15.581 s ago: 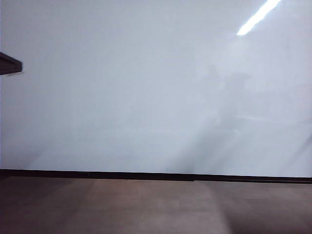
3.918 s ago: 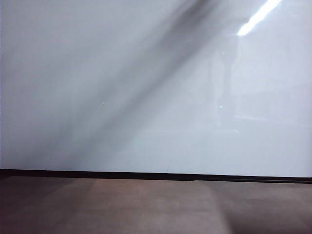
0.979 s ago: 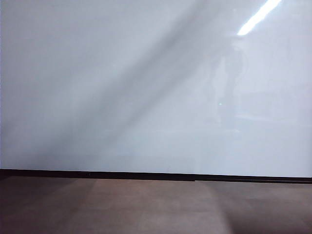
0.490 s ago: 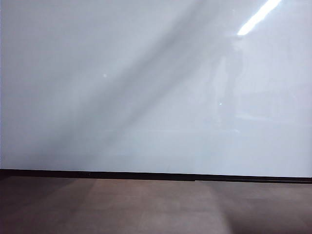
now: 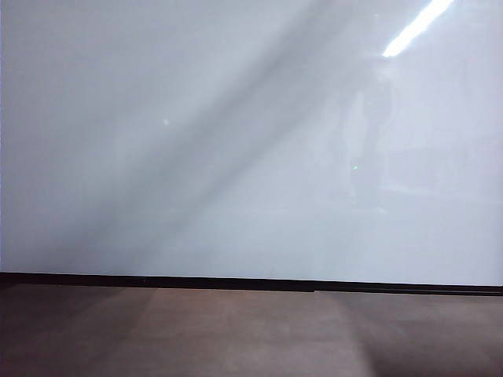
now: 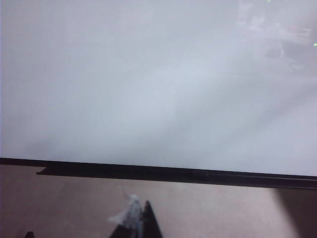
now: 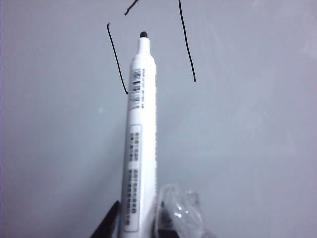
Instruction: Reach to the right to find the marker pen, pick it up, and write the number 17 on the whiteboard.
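Note:
The whiteboard fills the exterior view, and no arm or gripper shows there. In the right wrist view my right gripper is shut on the white marker pen. The pen's black tip points at the whiteboard, between a black "1" stroke and a "7" stroke. Whether the tip touches the board I cannot tell. My left gripper hangs shut and empty over the brown-grey surface, in front of the whiteboard. A white scrap clings to one of its fingers.
A thin black edge runs along the board's bottom, with the matte brown-grey surface below it. Clear crumpled plastic wraps one finger of the right gripper. A broad diagonal shadow crosses the board.
In the exterior view the faint reflection at the board's right has shifted slightly. The diagonal shadow stays about where it was.

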